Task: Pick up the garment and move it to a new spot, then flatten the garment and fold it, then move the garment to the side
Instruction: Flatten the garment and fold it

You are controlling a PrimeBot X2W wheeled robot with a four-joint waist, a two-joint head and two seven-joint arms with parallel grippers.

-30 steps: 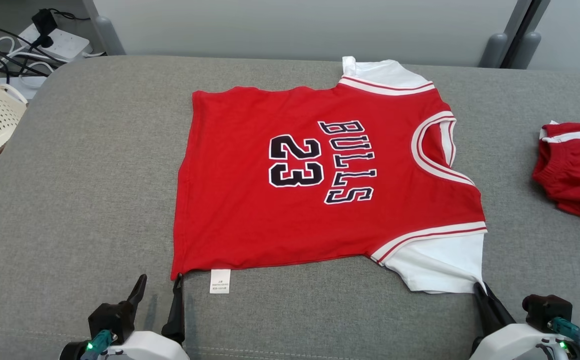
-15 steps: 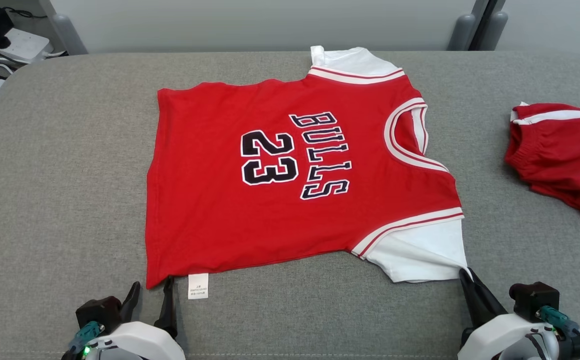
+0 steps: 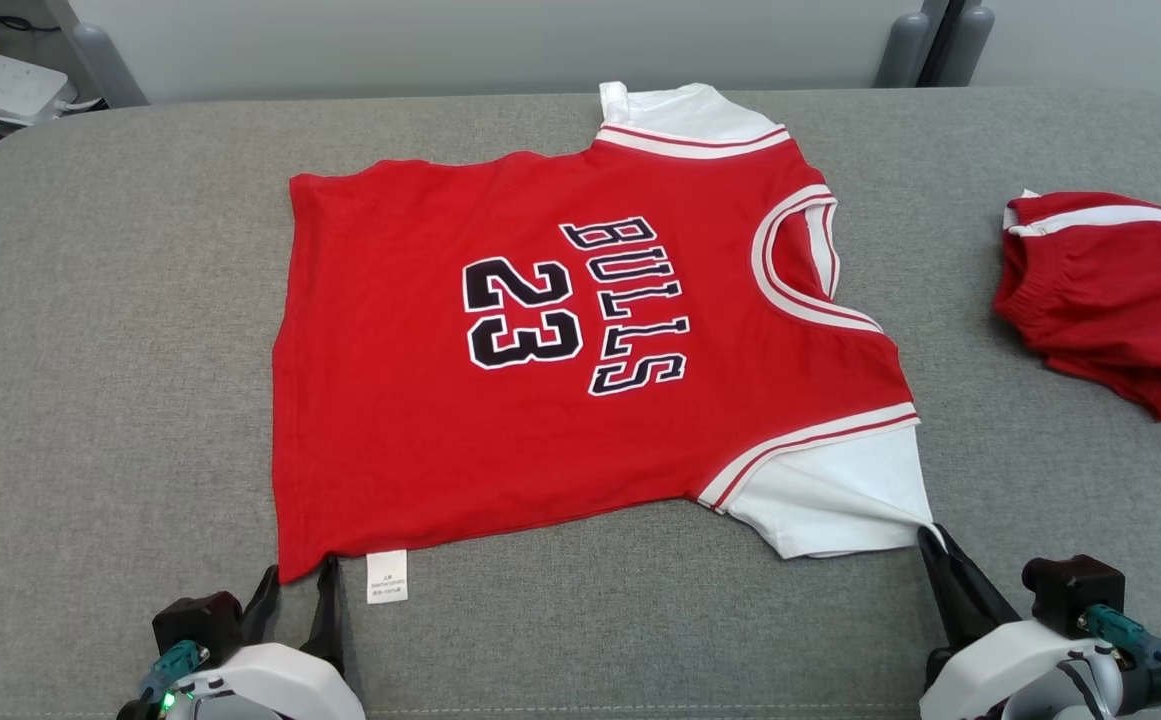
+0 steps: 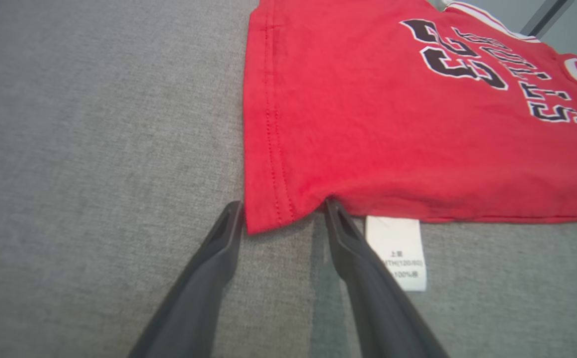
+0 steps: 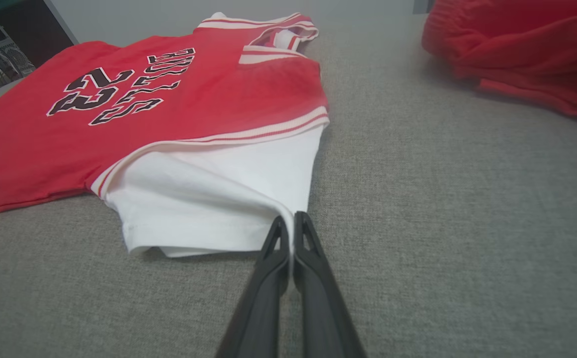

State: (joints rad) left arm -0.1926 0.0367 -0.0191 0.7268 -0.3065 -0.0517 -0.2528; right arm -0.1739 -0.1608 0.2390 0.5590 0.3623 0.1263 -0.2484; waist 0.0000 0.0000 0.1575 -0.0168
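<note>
A red jersey, the garment (image 3: 540,430) (image 4: 392,124) (image 5: 30,149), lies flat on the grey cushion with "BULLS 23" facing up and white sleeves. Its near left hem corner lies between the fingers of my left gripper (image 3: 298,570) (image 4: 282,206), which stands open with its tips on either side of the cloth. A white care label (image 3: 386,577) (image 4: 400,253) sticks out just right of that gripper. My right gripper (image 3: 928,532) (image 5: 290,219) is shut on the corner of the near white sleeve, and the cloth is pulled into a point there.
Folded red shorts (image 3: 1110,300) (image 5: 517,49) lie on the grey cushion (image 3: 90,350) at the far right. A white power strip with cables (image 3: 10,80) sits beyond the back left corner. A pale wall runs behind the cushion.
The camera has shifted, so the whole picture slid left. My left fingers have drawn a little closer together, and the hem corner now lies between them. The right gripper keeps its hold on the sleeve.
</note>
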